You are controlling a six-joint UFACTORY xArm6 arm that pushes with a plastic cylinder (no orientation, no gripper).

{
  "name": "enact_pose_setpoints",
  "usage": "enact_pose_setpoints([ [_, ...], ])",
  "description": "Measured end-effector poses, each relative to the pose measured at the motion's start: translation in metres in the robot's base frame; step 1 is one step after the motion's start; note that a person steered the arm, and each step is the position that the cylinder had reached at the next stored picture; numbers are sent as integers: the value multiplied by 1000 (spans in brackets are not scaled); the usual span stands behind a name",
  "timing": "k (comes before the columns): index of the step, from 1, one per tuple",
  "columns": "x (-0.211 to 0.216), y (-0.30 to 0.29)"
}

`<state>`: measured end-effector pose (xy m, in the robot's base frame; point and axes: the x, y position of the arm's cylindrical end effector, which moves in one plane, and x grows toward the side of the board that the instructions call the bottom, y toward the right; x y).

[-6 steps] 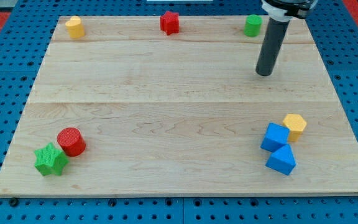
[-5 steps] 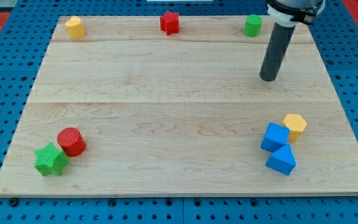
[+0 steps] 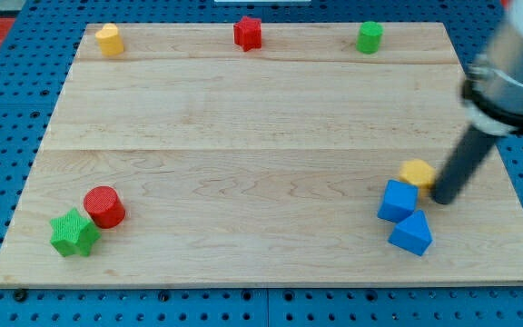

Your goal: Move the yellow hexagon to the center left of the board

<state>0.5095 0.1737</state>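
Note:
The yellow hexagon [image 3: 416, 172] lies at the board's lower right, touching the top of a blue cube [image 3: 398, 201]. My tip [image 3: 443, 197] sits just to the right of the hexagon, against or very near its right side. The rod slants up to the view's right and is motion-blurred. A blue triangular block [image 3: 411, 232] lies just below the cube.
A second yellow block [image 3: 109, 39] sits at the top left, a red block [image 3: 248, 33] at the top middle, a green block [image 3: 369, 37] at the top right. A red cylinder [image 3: 104, 206] and a green star [image 3: 74, 233] sit at the lower left.
My tip has swept from the upper right of the board down to the hexagon's right side. The hexagon has shifted left and slightly up; the blue cube has nudged slightly left.

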Motion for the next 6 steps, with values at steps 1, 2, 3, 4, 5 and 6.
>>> enact_pose_setpoints([
  [1,-66,-76],
  [2,-102,-132],
  [3,-129,-73],
  [4,-129,-147],
  [5,-113,-238],
  [6,-113,-315],
])
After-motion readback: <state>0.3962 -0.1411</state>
